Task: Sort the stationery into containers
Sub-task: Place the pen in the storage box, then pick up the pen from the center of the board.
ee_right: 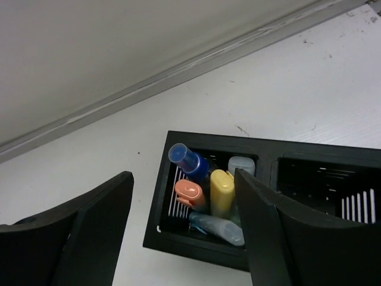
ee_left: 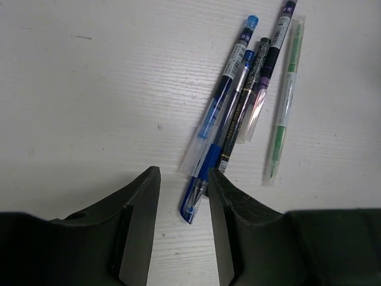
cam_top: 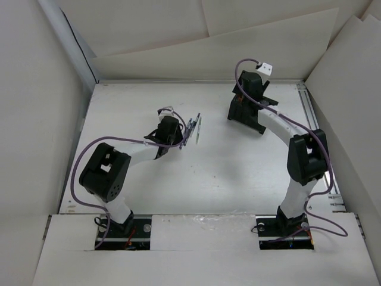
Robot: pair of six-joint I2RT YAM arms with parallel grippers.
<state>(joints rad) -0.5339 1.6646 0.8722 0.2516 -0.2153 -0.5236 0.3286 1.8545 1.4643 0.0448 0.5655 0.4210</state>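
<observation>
Left gripper [ee_left: 183,176] straddles the blue pen's [ee_left: 209,159] near end on the surface [ee_left: 89,89], jaws partly spread, not yet pinching. Four more pens [ee_left: 257,89] lie just beside it. Right gripper [ee_right: 183,177] hangs spread, empty, over the black box [ee_right: 208,139], where highlighters [ee_right: 221,192] fill one compartment. Next move, I judge: close squarely on the pen, lift it and carry it to the box.

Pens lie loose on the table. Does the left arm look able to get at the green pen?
Likely yes: the green pen lies uncovered, apart from the other pens, near the left tool.
</observation>
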